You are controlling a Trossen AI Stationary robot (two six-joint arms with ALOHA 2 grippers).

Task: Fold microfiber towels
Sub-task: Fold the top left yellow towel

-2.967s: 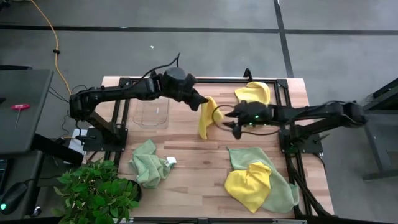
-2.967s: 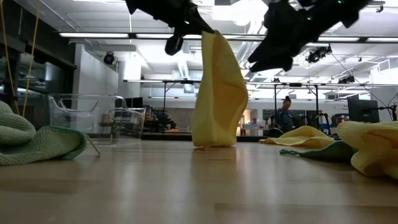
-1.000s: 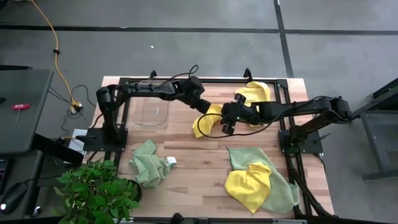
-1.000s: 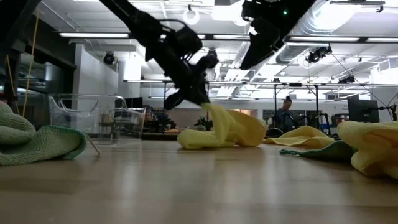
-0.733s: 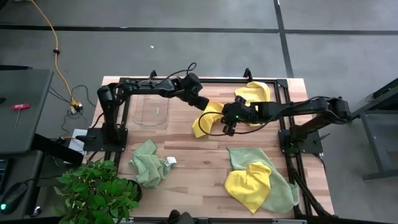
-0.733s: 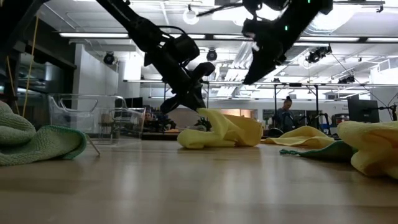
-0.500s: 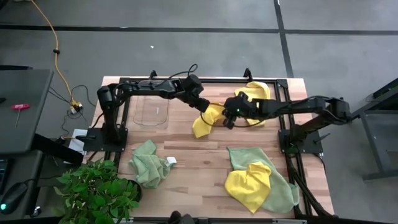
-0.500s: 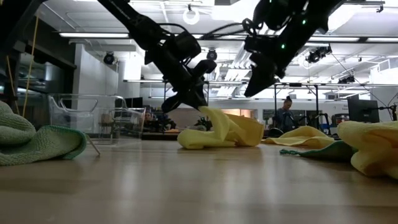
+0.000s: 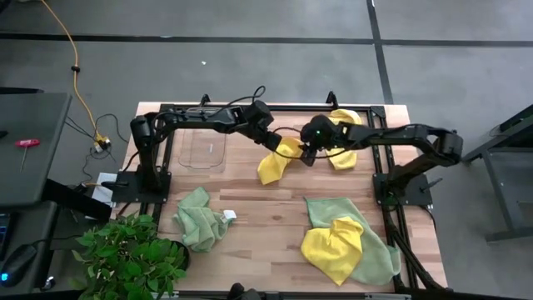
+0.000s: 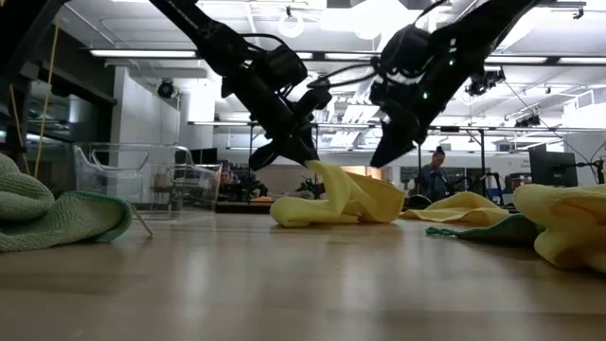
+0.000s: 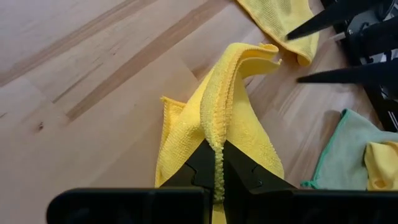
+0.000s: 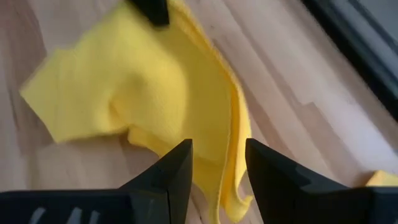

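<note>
Nearby, clear bin (image 9: 206, 148), contents unclear.

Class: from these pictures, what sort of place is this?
Probably a robotics lab or workshop: a wooden table with two mounted arms, exposed ceiling ducts and strip lights, and more workbenches beyond, where a person stands.
</note>
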